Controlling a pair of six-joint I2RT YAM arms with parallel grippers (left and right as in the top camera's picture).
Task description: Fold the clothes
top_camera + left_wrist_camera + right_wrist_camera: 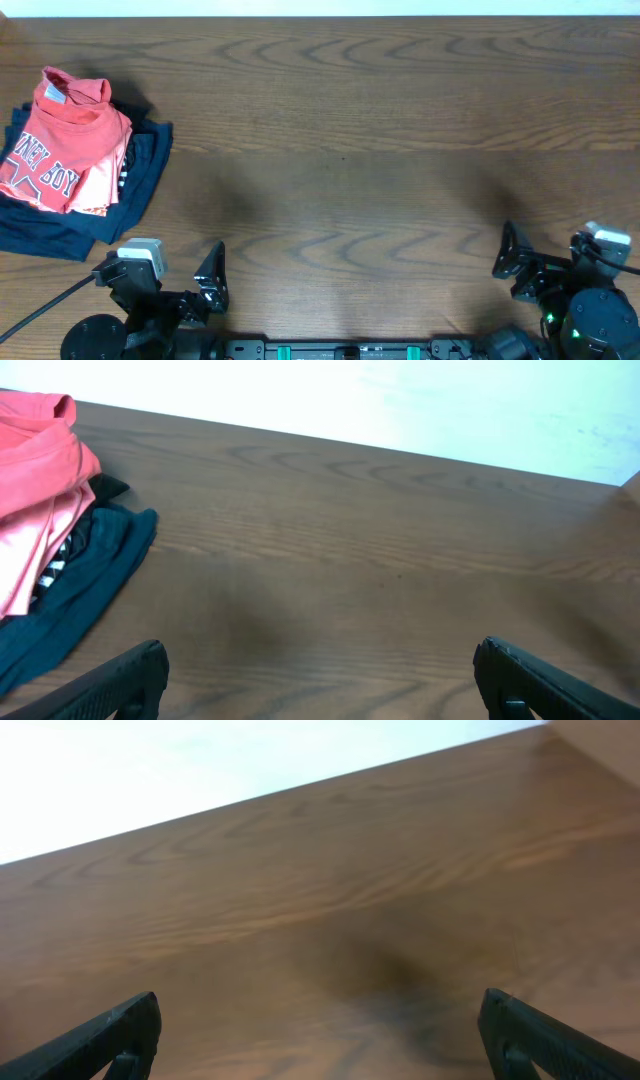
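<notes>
The clothes [60,135], a coral-red t-shirt with white lettering and a star, lie crumpled on top of a pile at the table's far left. In the left wrist view the clothes [35,450] show at the upper left edge. My left gripper [160,273] sits near the front edge, below and to the right of the pile, apart from it. It is open, and only bare wood lies between its fingers in the left wrist view [320,680]. My right gripper [570,257] is moving above the table at the front right, far from the pile, also open over bare wood [320,1038].
Under the red shirt lie a paler salmon-pink garment [100,185] and navy garments [135,185], the navy cloth [95,575] spreading towards the left gripper. The wooden table [360,150] stretches from the pile to the right edge.
</notes>
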